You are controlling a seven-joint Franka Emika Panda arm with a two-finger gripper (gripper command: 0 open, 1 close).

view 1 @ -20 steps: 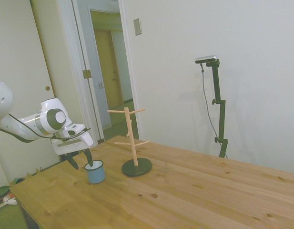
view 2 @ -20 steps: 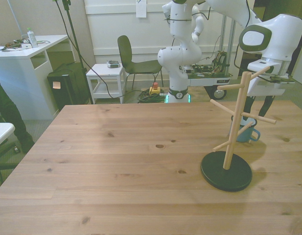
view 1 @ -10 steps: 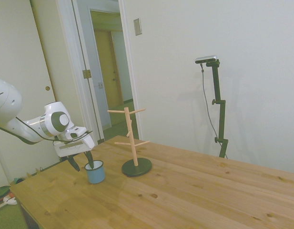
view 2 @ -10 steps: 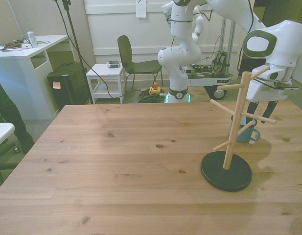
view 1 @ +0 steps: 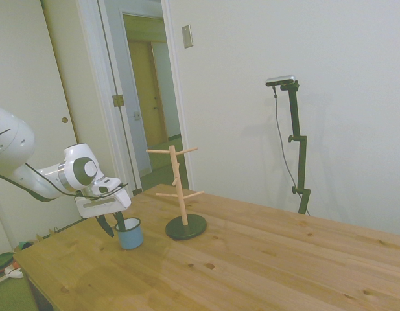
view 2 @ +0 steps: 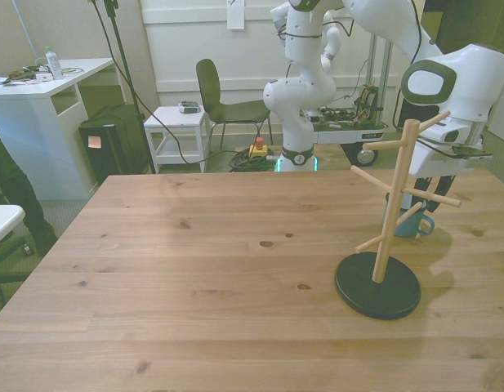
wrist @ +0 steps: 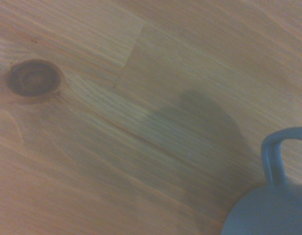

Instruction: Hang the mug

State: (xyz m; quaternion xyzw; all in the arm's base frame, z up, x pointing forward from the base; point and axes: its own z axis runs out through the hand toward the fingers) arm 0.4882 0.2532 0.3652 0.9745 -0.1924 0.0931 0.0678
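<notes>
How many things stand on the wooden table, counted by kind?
Mugs: 1, the light-blue mug.
Peg stands: 1, the wooden peg stand on a dark round base.
Total: 2.

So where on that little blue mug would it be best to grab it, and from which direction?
Probably by the rim wall, coming straight down from above. The mug stands upright on the table with its mouth open to the top, so one finger can go inside and one outside. In the wrist view its handle sticks out sideways; leaving that loop free matters, since it must slip over a peg of the wooden peg stand.
</notes>
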